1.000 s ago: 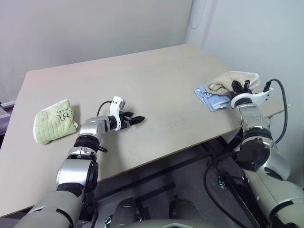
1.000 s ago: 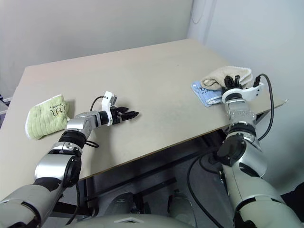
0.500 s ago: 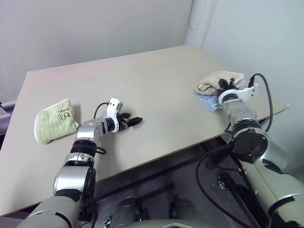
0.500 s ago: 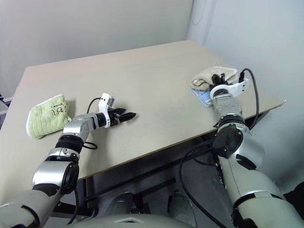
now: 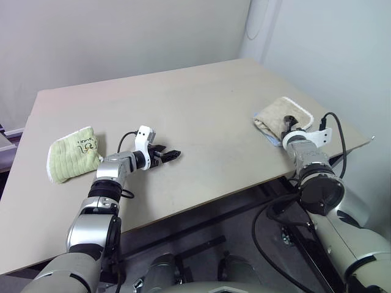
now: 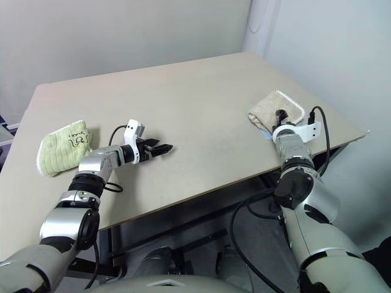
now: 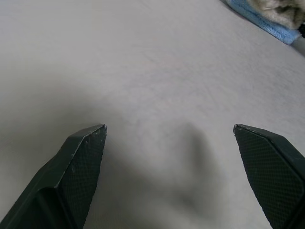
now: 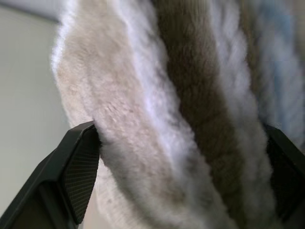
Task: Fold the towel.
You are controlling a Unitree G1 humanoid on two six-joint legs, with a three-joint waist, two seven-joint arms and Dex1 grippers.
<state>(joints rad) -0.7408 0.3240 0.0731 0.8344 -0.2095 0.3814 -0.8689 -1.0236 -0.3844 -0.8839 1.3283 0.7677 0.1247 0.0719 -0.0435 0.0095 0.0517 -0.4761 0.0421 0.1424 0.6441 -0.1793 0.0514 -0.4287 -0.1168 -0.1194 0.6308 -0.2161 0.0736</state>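
Note:
The beige towel point(image 5: 284, 114) with white corded edging lies folded flat near the table's right edge, on top of a light-blue cloth point(image 6: 261, 129). My right gripper point(image 5: 289, 124) sits at the towel's near edge, open. In the right wrist view the towel's stacked layers point(image 8: 181, 119) lie between the widely spread fingers point(image 8: 78, 167). My left gripper point(image 5: 173, 154) hovers open over bare table left of centre, far from the towel, with nothing between its fingertips point(image 7: 86, 152).
A pale-green folded cloth point(image 5: 72, 154) with dark print lies at the table's left side. The tan table point(image 5: 201, 91) ends close behind the towel on the right. A black cable point(image 5: 339, 143) loops off my right wrist.
My right gripper came down with the bunched towel and opened. The towel now lies flat and folded over the blue cloth. The left arm has stayed put.

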